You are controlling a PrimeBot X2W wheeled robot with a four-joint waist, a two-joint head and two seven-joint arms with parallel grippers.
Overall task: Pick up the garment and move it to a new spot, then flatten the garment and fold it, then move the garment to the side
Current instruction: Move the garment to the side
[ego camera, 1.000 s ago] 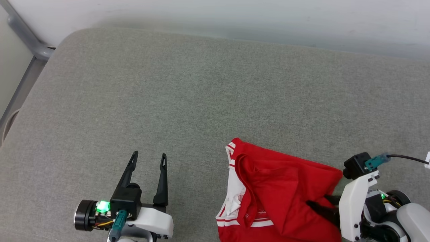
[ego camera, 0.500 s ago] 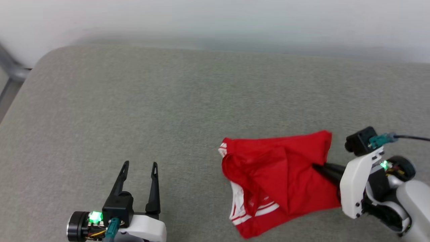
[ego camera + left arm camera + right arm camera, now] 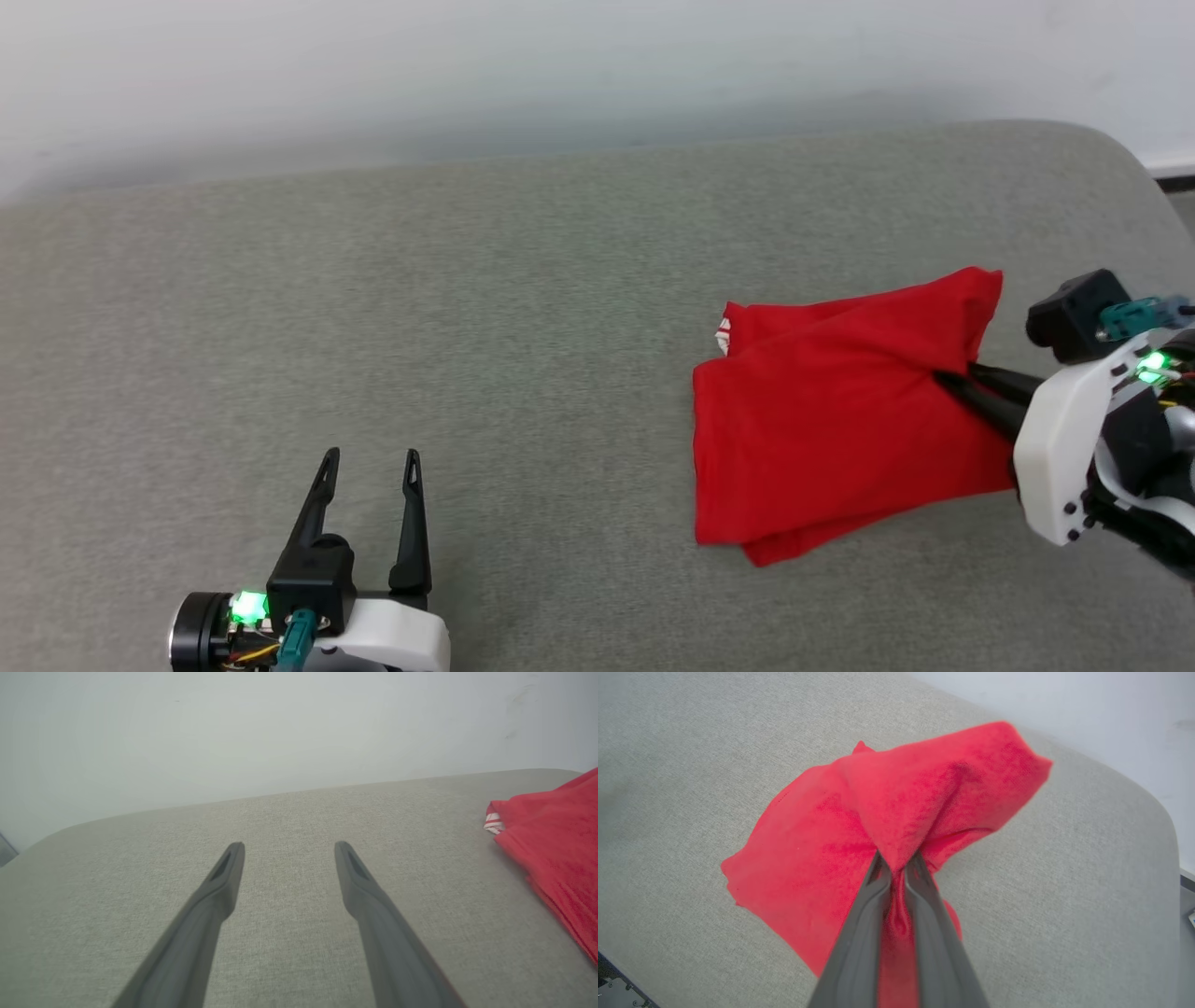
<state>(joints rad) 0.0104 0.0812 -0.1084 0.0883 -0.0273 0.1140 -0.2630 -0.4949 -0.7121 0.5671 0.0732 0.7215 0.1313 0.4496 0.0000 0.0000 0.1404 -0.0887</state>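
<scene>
Well, the right gripper [image 3: 943,378] is clamped on the shirt [image 3: 831,420]: its two dark fingers are pinched almost together on a fold at the shirt's right edge, and the cloth bunches into a peak where the tips bite. That arm stands at the right of the cushion [image 3: 420,308]. Its white wrist housing and black camera block sit just off the cloth, and the fingers are raised high, pointing leftward across the seat. Looking along those fingers, red cloth is squeezed in the narrow slit between them, a flap stands up above the tips, and the rest spreads away. The shirt is held up over the right half of the grey cushion, doubled over into a rough square with plain red showing on top. A scrap of red-and-white striped trim pokes out at its far left corner, and one lower corner trails toward the front edge. The left gripper [image 3: 369,457] is down at the near left, well apart from the shirt. Its jaws are spread wide with nothing between them, and the fingers are held low over bare cushion, pointing away from the robot toward the pale wall [image 3: 467,75]. A small green light glows on each wrist.
</scene>
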